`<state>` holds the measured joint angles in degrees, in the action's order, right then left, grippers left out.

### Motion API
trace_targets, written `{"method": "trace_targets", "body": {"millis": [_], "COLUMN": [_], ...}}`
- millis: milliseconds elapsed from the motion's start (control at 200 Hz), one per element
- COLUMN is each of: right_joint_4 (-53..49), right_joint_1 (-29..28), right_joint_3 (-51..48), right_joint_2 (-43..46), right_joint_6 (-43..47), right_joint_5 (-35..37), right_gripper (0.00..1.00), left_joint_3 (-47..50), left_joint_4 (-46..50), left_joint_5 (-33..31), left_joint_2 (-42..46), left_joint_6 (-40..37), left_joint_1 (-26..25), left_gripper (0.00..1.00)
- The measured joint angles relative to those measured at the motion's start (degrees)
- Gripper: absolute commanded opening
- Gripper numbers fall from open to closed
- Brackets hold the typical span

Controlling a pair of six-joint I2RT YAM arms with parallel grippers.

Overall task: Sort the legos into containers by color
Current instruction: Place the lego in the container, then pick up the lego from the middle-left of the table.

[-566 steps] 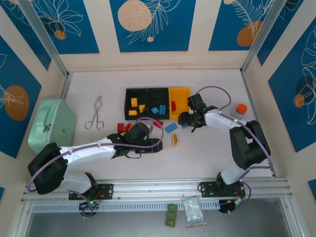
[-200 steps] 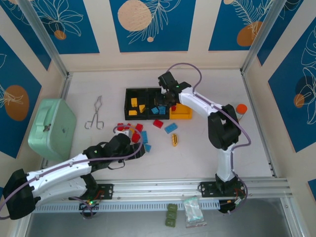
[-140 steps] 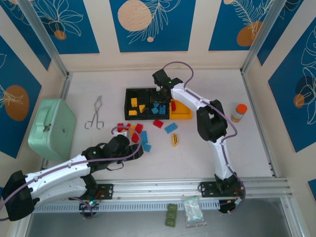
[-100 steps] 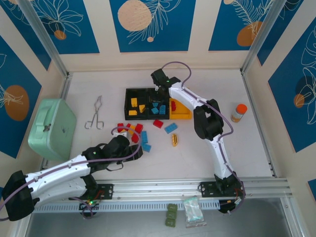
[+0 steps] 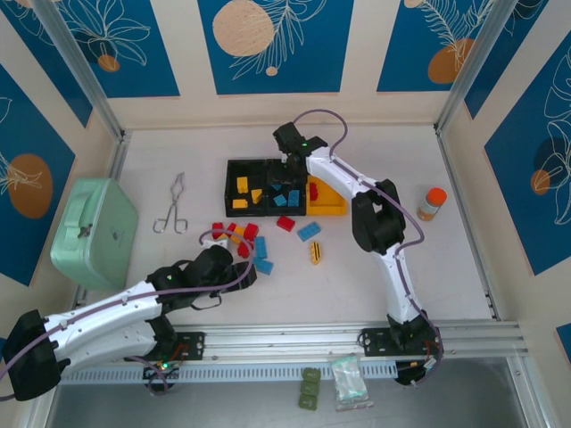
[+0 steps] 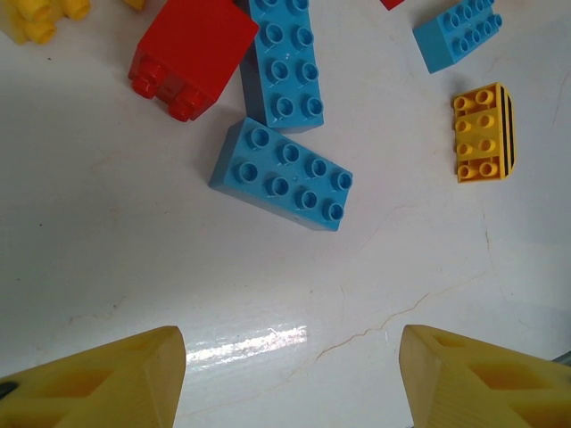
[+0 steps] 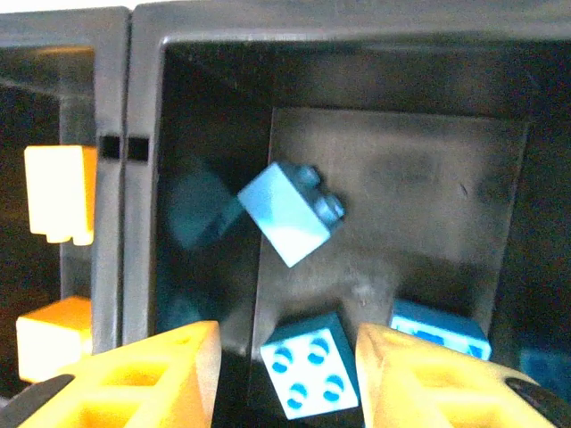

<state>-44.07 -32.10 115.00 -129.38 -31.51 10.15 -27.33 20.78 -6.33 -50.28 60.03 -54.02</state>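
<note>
Three joined containers stand in a row: a left black bin [image 5: 229, 187] with yellow legos, a middle black bin [image 5: 287, 212] with blue ones, and a yellow bin [image 5: 332, 201] holding a red one. My right gripper [image 5: 290, 168] hangs open over the middle bin [image 7: 143, 178]. Below it a blue brick [image 7: 290, 212] is tilted, and a four-stud blue brick [image 7: 310, 364] lies between the fingers' line of sight. My left gripper [image 6: 290, 374] is open above bare table, just short of a blue eight-stud brick [image 6: 281, 174], another blue brick [image 6: 284, 62] and a red brick [image 6: 192, 53].
Loose legos lie in front of the bins: a red one [image 5: 285, 223], a blue one [image 5: 309, 231] and a yellow striped one [image 5: 315, 253]. A mint-green box [image 5: 92, 223] and metal tongs [image 5: 169, 207] are at the left. An orange-capped bottle [image 5: 432, 201] stands at the right.
My right gripper has moved over the middle black bin and opened, letting a blue brick go into it. The left arm has hardly moved in the last second.
</note>
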Motion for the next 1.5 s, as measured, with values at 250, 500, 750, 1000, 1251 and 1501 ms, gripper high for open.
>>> {"method": "trace_targets", "body": {"millis": [250, 500, 750, 1000, 1251, 1501], "right_joint_4": [4.6, 9.6, 10.3, 11.3, 11.8, 12.8], "right_joint_1": [-1.6, -2.6, -2.4, -1.5, 0.2, 1.4], "right_joint_3": [-18.7, -40.8, -59.9, -69.4, -72.4, -73.8], "right_joint_2": [21.5, 40.8, 55.4, 66.9, 68.1, 68.1], "right_joint_6": [0.8, 1.2, 1.1, 0.7, 0.4, 0.4], "right_joint_5": [-0.1, -1.5, -3.4, -6.0, -7.6, -8.6], "right_gripper": [0.45, 0.51, 0.56, 0.57, 0.57, 0.57], "left_joint_3": [-0.3, -3.8, -13.0, -21.1, -22.2, -24.2], "left_joint_4": [2.2, 2.8, 3.1, 6.3, 7.2, 7.1], "left_joint_5": [-1.3, -1.1, 1.8, 1.7, 1.3, -0.2], "left_joint_2": [-0.1, -5.7, -20.4, -32.1, -37.4, -42.7], "left_joint_6": [-0.1, -2.3, -10.1, -18.7, -22.3, -24.5], "left_joint_1": [0.9, 4.0, 4.5, 4.5, 4.4, 3.0], "left_gripper": [0.65, 0.67, 0.75, 0.82, 0.87, 0.86]}}
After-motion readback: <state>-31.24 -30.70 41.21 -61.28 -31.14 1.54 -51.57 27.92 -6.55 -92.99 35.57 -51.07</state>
